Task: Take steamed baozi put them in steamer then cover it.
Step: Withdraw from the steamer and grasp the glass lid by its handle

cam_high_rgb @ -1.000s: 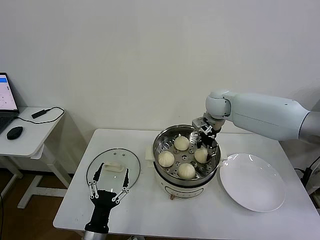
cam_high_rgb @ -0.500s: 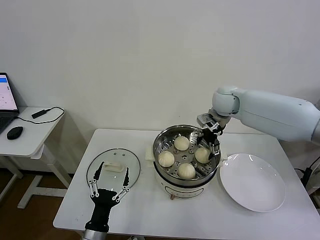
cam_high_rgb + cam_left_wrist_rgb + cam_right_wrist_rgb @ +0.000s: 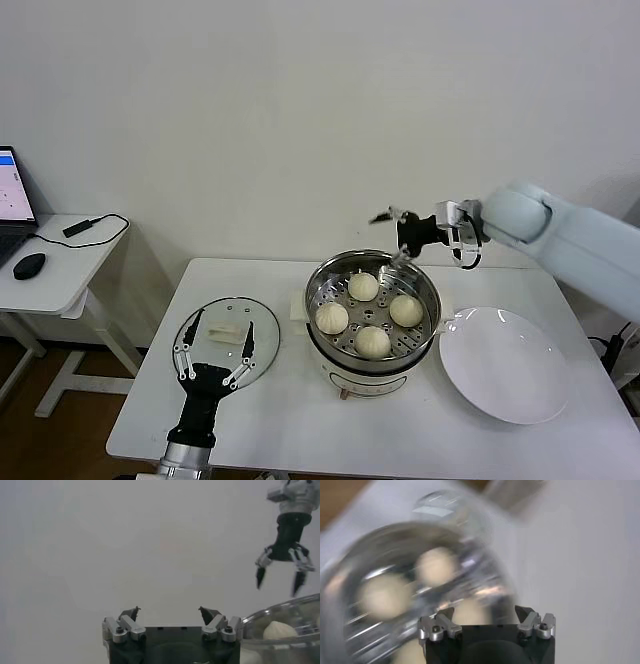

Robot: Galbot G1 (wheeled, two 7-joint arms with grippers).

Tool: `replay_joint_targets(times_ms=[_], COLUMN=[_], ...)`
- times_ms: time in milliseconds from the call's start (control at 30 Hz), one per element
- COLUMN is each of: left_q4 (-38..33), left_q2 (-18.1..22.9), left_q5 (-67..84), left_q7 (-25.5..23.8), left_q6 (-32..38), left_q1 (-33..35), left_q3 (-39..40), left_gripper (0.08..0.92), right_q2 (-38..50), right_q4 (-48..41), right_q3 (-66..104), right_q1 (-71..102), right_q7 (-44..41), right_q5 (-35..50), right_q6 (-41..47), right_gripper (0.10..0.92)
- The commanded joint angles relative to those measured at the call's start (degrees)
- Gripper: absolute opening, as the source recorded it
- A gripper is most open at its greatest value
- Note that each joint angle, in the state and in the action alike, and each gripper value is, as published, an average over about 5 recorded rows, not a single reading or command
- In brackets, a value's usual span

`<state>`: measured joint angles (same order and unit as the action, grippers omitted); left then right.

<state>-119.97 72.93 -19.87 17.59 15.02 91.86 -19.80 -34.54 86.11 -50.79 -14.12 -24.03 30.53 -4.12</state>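
Note:
The steamer (image 3: 322, 300) stands mid-table with four baozi on its tray: at the back (image 3: 363, 286), right (image 3: 405, 310), left (image 3: 332, 318) and front (image 3: 373, 342). My right gripper (image 3: 388, 237) is open and empty, raised above the steamer's far rim, fingers pointing left. In the right wrist view this gripper (image 3: 485, 612) hangs over the blurred steamer (image 3: 350, 575) and baozi (image 3: 385, 596). My left gripper (image 3: 222, 345) is open and empty over the near part of the glass lid (image 3: 262, 318). In the left wrist view it (image 3: 170, 614) points level toward the wall.
The lid's cream handle (image 3: 228, 333) lies between the left fingers as seen from the head. A white plate (image 3: 505, 362) lies right of the steamer. A side desk (image 3: 50, 270) with a mouse stands at the far left. The left wrist view also shows the right gripper (image 3: 279, 572).
My right gripper has lifted out of the steamer and swung up and back, leaving the right-hand baozi on the tray. My left gripper has crept forward over the lid.

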Motion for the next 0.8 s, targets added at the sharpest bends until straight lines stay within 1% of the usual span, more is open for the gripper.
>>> replay_joint_targets(times_ms=[33, 200, 400, 633, 800], left_q4=[0.1, 2.1, 7.2, 14.7, 21.2], left_q2=[-1.5, -1.9, -2.9, -4.7, -5.8], left_q5=[-10.8, -17.4, -25.4, -41.6, -49.4], left_q7=[4.8, 3.2, 2.1, 1.1, -0.7], left_q6=[-7.8, -7.0, -4.4, -5.9, -7.8], left_q1=[-3.5, -3.8, -4.5, -6.0, -8.1], left_q3=[0.3, -0.8, -2.1, -3.1, -2.9], left_gripper=[0.823, 0.823, 0.823, 0.823, 0.823], right_q2=[3.7, -3.0, -12.3, -20.3, -23.4], right_q4=[5.2, 5.0, 4.1, 4.7, 5.0], right_q3=[38.0, 58.7, 75.1, 86.3, 89.1], right_q1=[37.2, 55.6, 71.1, 84.0, 90.0], right_q7=[40.7, 44.5, 46.3, 44.0, 41.9], right_q5=[4.4, 0.4, -5.8, -7.6, -7.1], right_q6=[-14.5, -15.5, -16.3, -18.0, -19.6], right_gripper=[0.823, 0.823, 0.823, 0.823, 0.823])
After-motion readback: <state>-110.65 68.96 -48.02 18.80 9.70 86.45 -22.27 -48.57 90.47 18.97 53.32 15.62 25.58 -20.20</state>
